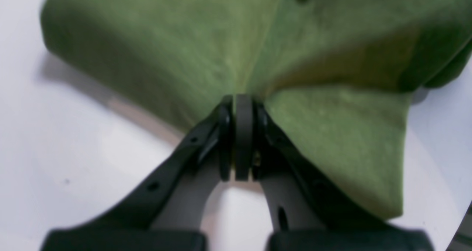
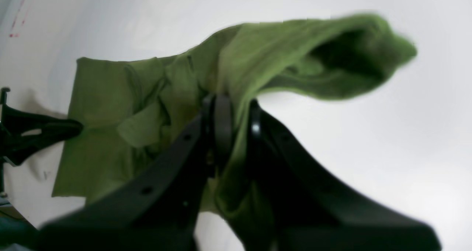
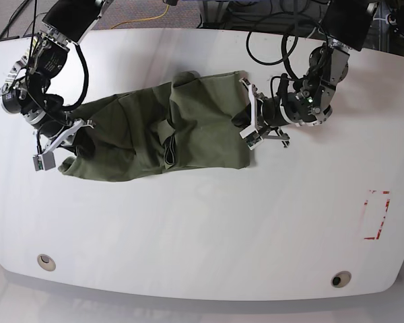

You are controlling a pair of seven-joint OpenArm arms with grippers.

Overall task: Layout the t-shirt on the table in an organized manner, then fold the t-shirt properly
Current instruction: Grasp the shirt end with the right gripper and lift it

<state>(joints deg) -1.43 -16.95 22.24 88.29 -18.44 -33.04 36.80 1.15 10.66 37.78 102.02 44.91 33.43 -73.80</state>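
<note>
An olive-green t-shirt (image 3: 161,134) lies rumpled lengthwise across the white table (image 3: 202,229). The left hand (image 1: 243,107) pinches one end's edge with jaws pressed together, while the right hand (image 2: 236,110) grips bunched cloth at the opposite end.

One t-shirt (image 3: 161,138) is present, the only cloth in view; it lies near the centre of the far half of the scene.

One table (image 3: 202,235) carries everything.

Two grommet holes are set in the table's near edge: one at the near left (image 3: 46,262), one at the near right (image 3: 341,278).

One red dashed rectangle mark (image 3: 376,215) sits at the right.

Two arms are in view, one at the far left and one at the far right. Each ends in one gripper, giving two grippers: the right gripper (image 3: 73,138) and the left gripper (image 3: 244,121).

Several cables run along the far edge; their exact number cannot be told.
</note>
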